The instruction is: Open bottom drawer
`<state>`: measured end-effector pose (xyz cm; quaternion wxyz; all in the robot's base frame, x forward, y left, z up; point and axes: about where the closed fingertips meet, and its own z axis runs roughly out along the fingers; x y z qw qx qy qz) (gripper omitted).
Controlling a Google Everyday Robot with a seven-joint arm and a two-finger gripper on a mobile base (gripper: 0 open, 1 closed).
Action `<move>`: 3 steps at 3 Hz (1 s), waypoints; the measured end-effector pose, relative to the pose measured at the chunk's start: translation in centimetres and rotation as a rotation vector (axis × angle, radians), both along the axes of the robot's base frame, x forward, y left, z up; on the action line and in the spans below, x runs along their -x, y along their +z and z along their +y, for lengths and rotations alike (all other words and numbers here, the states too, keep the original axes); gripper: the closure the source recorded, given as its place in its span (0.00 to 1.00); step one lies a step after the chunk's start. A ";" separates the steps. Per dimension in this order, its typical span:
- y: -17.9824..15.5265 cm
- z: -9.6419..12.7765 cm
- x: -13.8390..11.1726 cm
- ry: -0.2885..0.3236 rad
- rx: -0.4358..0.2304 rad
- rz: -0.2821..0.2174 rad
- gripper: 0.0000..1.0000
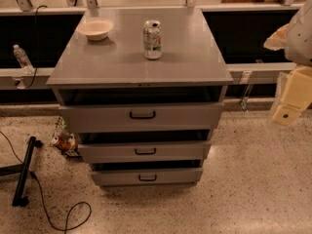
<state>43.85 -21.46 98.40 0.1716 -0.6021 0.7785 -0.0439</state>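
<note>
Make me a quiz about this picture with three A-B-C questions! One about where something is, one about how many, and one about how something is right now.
1. Where is the can?
A. On the floor.
B. On top of the grey cabinet.
C. Inside a drawer.

2. How many drawers does the cabinet have?
A. Two.
B. Five.
C. Three.

3. How is the bottom drawer?
A. Out a little way, with nothing touching it.
B. Lying on the floor.
C. Covered by a cloth.

Answers:
1 B: the can stands upright on the top, near a bowl.
2 C: three fronts with black handles are stacked.
3 A: a dark gap shows above its front, and the gripper is at the right edge, apart from the cabinet.
</note>
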 end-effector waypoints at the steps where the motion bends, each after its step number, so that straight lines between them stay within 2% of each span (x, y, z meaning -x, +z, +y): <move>1: -0.3 0.1 -0.1 -0.002 -0.003 0.000 0.00; 2: -4.9 0.9 -1.1 -0.037 -0.040 0.003 0.00; 3: -15.5 2.9 -2.5 -0.009 -0.104 0.043 0.00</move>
